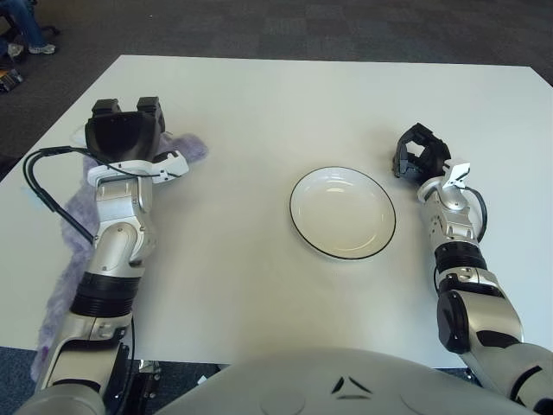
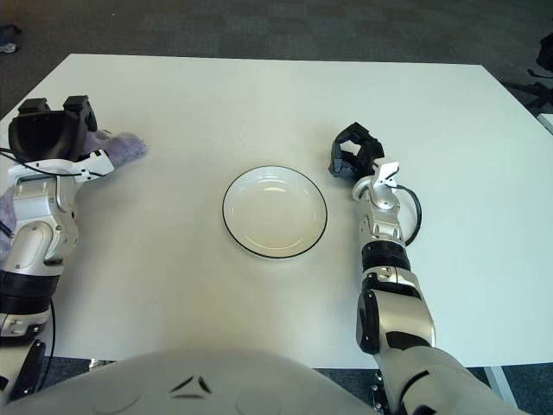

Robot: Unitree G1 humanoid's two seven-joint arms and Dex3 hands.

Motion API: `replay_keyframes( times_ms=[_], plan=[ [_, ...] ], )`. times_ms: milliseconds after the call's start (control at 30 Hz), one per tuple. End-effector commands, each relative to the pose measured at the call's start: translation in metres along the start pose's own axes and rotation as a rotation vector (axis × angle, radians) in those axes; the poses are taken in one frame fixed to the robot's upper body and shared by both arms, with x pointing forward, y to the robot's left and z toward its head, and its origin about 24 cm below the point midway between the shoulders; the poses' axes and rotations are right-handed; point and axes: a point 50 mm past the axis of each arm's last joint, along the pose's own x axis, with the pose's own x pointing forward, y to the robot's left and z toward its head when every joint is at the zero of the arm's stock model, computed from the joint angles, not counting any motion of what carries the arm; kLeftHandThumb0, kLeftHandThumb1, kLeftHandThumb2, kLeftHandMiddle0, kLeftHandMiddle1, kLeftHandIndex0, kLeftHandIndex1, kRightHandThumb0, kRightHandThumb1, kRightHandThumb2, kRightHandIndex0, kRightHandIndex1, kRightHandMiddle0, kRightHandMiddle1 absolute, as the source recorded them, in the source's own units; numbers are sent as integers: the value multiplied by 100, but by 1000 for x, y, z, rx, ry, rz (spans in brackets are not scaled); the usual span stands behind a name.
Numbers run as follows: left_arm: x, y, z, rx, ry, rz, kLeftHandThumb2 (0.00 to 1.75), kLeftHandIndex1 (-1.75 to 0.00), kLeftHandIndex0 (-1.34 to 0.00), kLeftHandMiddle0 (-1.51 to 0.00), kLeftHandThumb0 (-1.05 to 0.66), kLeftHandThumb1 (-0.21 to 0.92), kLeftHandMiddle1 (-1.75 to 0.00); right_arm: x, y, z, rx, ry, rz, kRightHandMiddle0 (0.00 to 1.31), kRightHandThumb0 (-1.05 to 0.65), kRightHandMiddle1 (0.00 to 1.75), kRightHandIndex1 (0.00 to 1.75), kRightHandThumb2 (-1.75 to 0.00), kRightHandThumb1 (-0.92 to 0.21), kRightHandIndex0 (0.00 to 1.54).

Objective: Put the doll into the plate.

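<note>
L hand (image 1: 125, 130): two black fingertips (image 1: 105, 106) poke up past the far edge of the black palm housing, w/ the doll (image 1: 188, 147) beneath and beside it. Can't tell if the fingers are closed on the plush or just over it; the palm hides the contact. Purple fuzz sticks out to the right of the hand, and more of the lavender body runs down the left side behind the forearm, toward the near-left table edge. A black cable loops off the wrist on the left side.

R hand (image 1: 420, 151): fingers (image 1: 408, 162) curled inward, clenched on nothing, sitting just beyond the right side of the plate (image 1: 342, 213), not touching it. White wrist bracket and silver forearm trail back toward the near-right edge.

Plate is white w/ a thin dark rim, sits right of table centre, between both hands but much nearer the R one. Nothing in it. Doll is well apart from it, over on the left side of the table (image 1: 285, 104).

Table is white; dark carpet shows beyond the far edge.
</note>
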Motion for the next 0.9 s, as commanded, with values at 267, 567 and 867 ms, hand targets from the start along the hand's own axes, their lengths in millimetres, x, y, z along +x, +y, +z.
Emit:
replay_keyframes(
  times_ms=[267, 567, 867],
  plan=[
    [6, -7, 9, -185, -74, 104, 151, -164, -70, -71, 0, 9, -166, -7, -2, -11, -1, 58, 5, 60, -48, 175, 175, -129, -34, 124],
    [8, -8, 18, -333, -104, 117, 148, -148, -68, -83, -1, 8, -168, -7, -2, -11, -7, 65, 10, 59, -47, 175, 175, -128, -35, 124],
    [16, -15, 35, -496, -148, 95, 142, -147, -67, -86, -1, 11, -159, -7, -1, -11, -8, 73, 16, 58, -47, 175, 175, -127, -36, 124]
  ],
)
